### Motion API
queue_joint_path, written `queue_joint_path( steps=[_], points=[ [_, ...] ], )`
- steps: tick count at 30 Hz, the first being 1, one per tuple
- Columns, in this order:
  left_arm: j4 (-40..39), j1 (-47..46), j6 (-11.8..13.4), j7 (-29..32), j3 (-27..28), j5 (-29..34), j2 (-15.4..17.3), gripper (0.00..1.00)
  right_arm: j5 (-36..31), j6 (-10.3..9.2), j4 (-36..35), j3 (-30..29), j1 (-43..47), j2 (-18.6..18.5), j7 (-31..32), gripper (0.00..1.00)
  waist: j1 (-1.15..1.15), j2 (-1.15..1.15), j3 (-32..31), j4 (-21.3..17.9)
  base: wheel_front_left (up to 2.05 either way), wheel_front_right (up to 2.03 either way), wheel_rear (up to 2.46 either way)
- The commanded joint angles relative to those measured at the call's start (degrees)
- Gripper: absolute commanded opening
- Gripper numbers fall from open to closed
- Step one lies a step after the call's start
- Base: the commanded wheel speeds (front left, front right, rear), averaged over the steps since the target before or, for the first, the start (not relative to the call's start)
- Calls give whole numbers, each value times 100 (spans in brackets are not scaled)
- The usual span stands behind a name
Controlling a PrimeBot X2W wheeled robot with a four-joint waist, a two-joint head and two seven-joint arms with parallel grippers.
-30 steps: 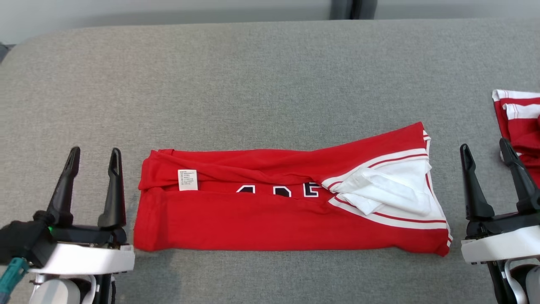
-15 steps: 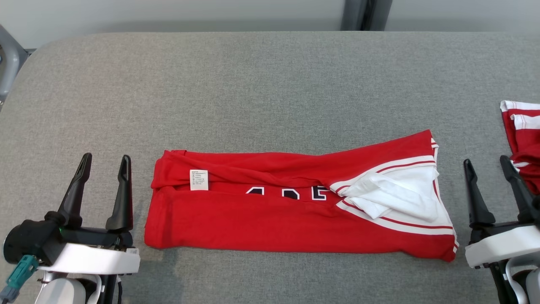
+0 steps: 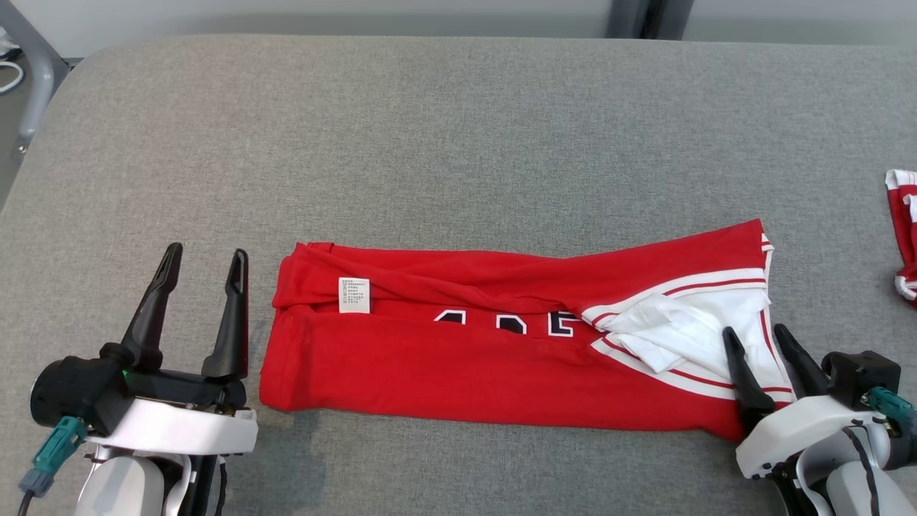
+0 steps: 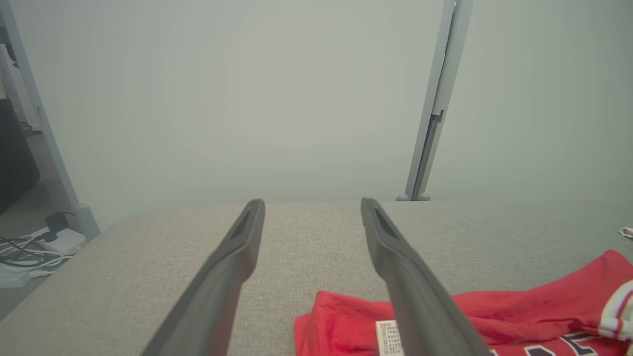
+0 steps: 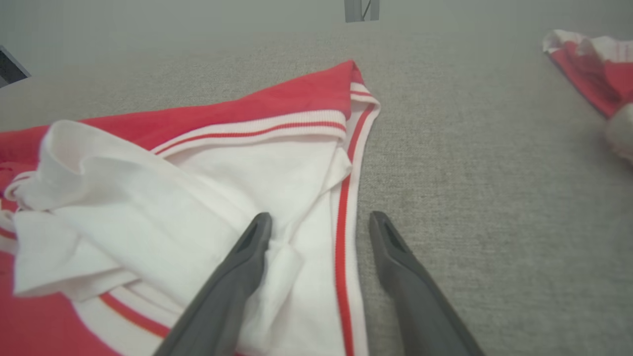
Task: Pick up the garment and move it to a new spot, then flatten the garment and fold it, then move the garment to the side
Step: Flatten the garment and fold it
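The garment [image 3: 458,373] is a red jersey with white, red-striped trim, folded into a long band across the grey surface; it also appears as the garment [image 5: 163,198] in the right wrist view and the garment [image 4: 519,311] in the left wrist view. My left gripper [image 3: 204,258] stands open just left of its left end, apart from the cloth. My right gripper [image 3: 756,335] is open over the garment's right end, one finger above the white trim, the other beside its edge, as the right gripper [image 5: 319,220] shows close up.
A second red and white cloth [image 3: 904,229] lies at the far right edge of the grey padded surface [image 3: 458,143]. A grey post [image 4: 435,99] stands beyond the far edge. Cables lie on the floor [image 4: 24,247] at the left.
The head camera has shifted, sliding the scene right. My right gripper has come down, from beside the garment's right end to over its white trim. Both grippers stay open.
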Motion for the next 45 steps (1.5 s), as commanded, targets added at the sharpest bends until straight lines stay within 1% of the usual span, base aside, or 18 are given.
queue_joint_path(
  steps=[1,4,5,6,7,8,10,13,21,26,28,31,35,39,43,44,45],
  points=[
    [20,-100,-35,-5,10,-34,-29,100,99,-4,290,91,-9,56,47,100,0,0,8,10,0,0,0],
    [31,-99,-49,-5,31,-28,-16,100,252,-1,558,358,34,146,94,100,0,0,8,-8,0,0,0],
    [31,-99,-49,-5,31,-28,-16,100,252,-1,558,358,34,146,94,100,0,0,8,-8,0,0,0],
    [36,-98,-54,-5,43,-22,-11,100,303,6,618,444,39,169,79,58,0,0,7,-21,0,0,0],
    [37,-94,-60,-5,54,-17,-8,100,339,6,681,512,45,170,78,25,0,0,4,-39,0,0,0],
    [40,-87,-63,-5,58,-11,-5,100,383,7,735,566,46,175,70,0,0,0,2,-59,0,0,0],
    [50,-75,-69,-5,54,36,22,100,448,1,756,590,36,126,-47,0,0,0,-5,-102,0,0,0],
    [43,-55,-76,-5,83,44,22,100,530,-19,691,465,33,-33,-240,0,0,0,-8,-185,0,0,0],
    [-6,-69,-88,-5,140,28,44,100,538,-22,272,-180,168,-445,-486,0,0,0,59,-383,0,0,0],
    [-10,-123,-80,-5,173,20,73,100,489,-15,-20,-298,161,-494,-512,0,0,0,99,-487,0,0,0],
    [-10,-134,-82,-5,180,21,91,100,427,-7,-320,-200,121,-453,-519,0,0,0,96,-521,0,0,0],
    [-12,-109,-84,-5,197,19,123,100,285,-3,-960,-60,142,-346,-496,0,0,0,64,-574,0,0,0],
    [-5,-32,-85,-5,201,15,141,100,72,-3,-1979,223,194,-104,-60,0,0,0,-10,-623,0,0,0],
    [17,-73,-85,-5,141,8,142,100,-87,-3,-2804,764,111,157,535,0,0,0,-58,-574,0,0,0],
    [48,-150,-87,-5,58,-15,116,100,-23,-3,-3175,1378,-63,417,895,0,0,0,-92,-434,0,0,0],
    [64,-146,-87,-5,24,-31,97,100,14,-3,-3133,1646,-152,508,1003,0,0,0,-96,-352,0,0,0],
    [70,-146,-87,-5,1,-38,85,100,52,-3,-3063,1795,-224,544,1030,0,0,0,-94,-307,0,0,0]
  ],
)
